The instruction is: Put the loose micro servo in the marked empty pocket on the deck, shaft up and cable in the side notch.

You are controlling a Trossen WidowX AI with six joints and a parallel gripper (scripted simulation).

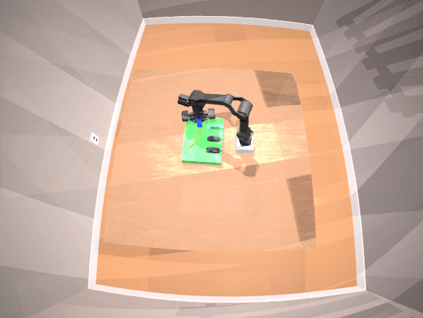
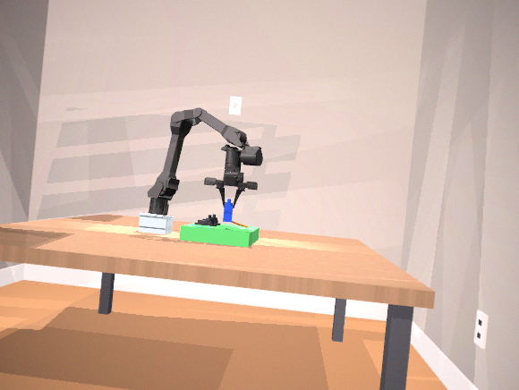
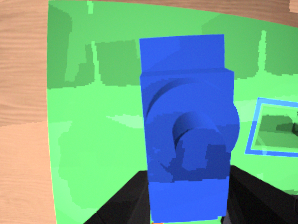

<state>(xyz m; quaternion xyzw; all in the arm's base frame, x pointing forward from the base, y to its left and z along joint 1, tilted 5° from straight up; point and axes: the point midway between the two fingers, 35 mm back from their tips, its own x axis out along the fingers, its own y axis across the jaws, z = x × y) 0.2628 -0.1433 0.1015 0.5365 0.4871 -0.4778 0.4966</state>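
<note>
Fingers of the gripper (image 2: 229, 199) grasp the blue micro servo (image 3: 188, 129), held above the green deck (image 1: 193, 153) near its far edge, its orange cable (image 1: 195, 140) trailing onto the deck, the blue-outlined empty pocket (image 3: 273, 129) just beside it, two seated dark servos (image 1: 213, 144) beyond the pocket.

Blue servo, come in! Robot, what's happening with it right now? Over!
Gripper shut on blue servo, held above green deck. Marked pocket empty, off to one side. Orange cable trailing over deck. Path unobstructed.
</note>
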